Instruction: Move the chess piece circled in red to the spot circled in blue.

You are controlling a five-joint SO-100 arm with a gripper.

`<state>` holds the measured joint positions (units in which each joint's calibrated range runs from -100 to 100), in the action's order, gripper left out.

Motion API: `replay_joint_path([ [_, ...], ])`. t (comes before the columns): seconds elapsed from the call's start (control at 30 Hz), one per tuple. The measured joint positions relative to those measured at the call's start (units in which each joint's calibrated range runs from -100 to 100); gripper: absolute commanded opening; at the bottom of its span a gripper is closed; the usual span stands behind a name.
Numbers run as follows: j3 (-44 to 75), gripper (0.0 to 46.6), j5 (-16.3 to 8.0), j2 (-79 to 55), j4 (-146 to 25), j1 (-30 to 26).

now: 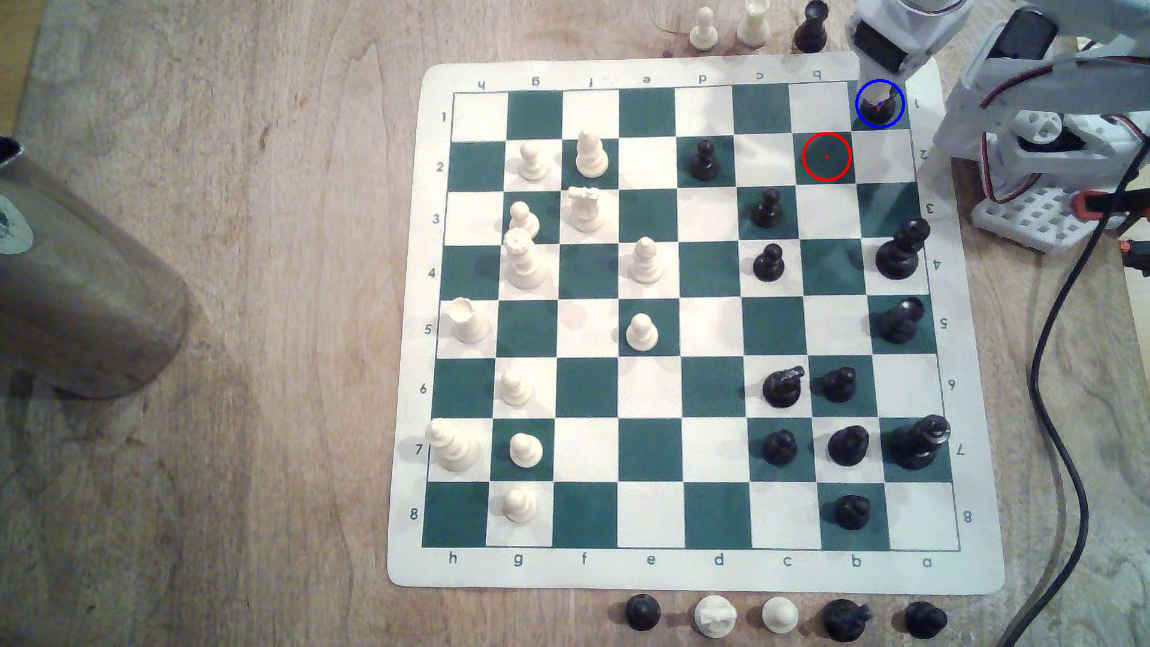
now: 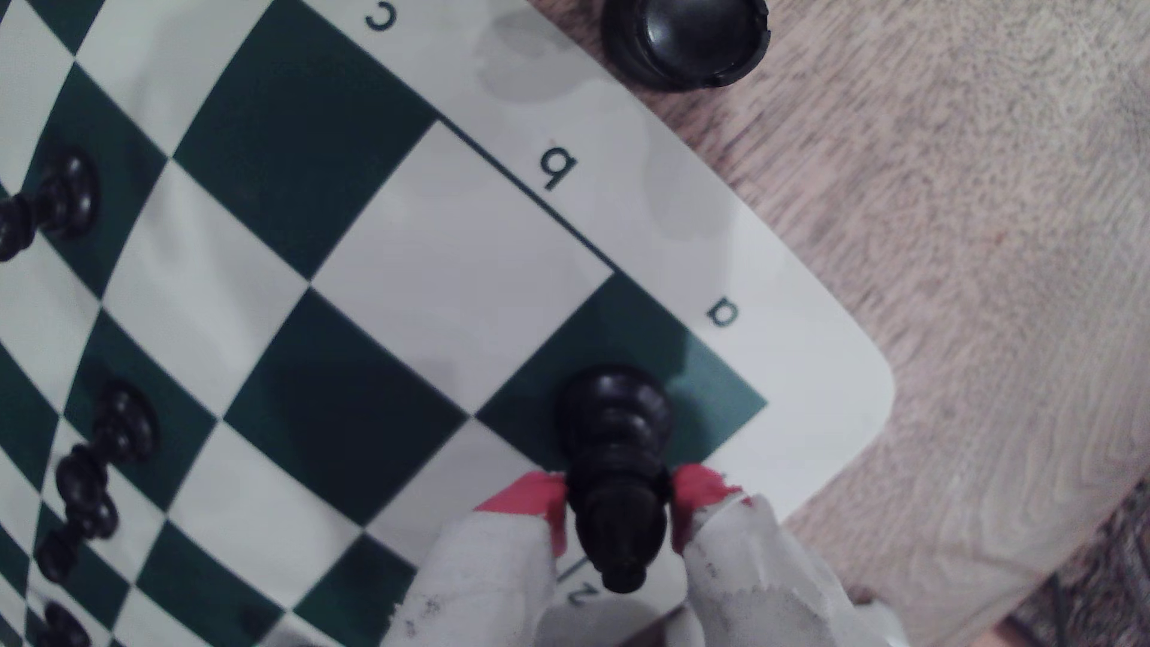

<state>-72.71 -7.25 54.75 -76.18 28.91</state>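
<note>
The chess piece (image 1: pixel 878 107), a slim black bishop, stands inside the blue ring at the mat's corner near the exterior view's top right. In the wrist view the chess piece (image 2: pixel 613 435) has its round base on the spot (image 2: pixel 715 392), the dark green corner square beside the letter a. My gripper (image 2: pixel 616 501) is shut on its upper body, one red-taped fingertip (image 2: pixel 535 498) pressed to each side. In the exterior view the gripper (image 1: pixel 883 90) comes down from above the spot (image 1: pixel 900 122). The red-ringed green square (image 1: pixel 826 157) holds nothing.
A black rook (image 1: pixel 812 28) (image 2: pixel 684 40) and two white pieces (image 1: pixel 703 28) stand off the mat just beyond this corner. Black pawns (image 1: pixel 704 160) (image 1: pixel 767 208) stand a few squares away. The arm's base (image 1: pixel 1045 211) and a black cable (image 1: pixel 1058 373) lie at the exterior view's right.
</note>
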Motion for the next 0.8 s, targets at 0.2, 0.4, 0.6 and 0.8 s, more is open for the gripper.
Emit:
replay_joint_path([
  [0.2, 0.0, 22.5, 1.1, 0.0, -0.6, 0.1],
  [0.4, 0.2, 26.2, 1.4, 0.0, -1.9, 0.6],
  [0.6, 4.0, 19.5, 2.3, 2.2, -5.3, 1.5],
  [0.8, 13.6, 20.8, 3.5, 4.5, -6.1, 1.6],
])
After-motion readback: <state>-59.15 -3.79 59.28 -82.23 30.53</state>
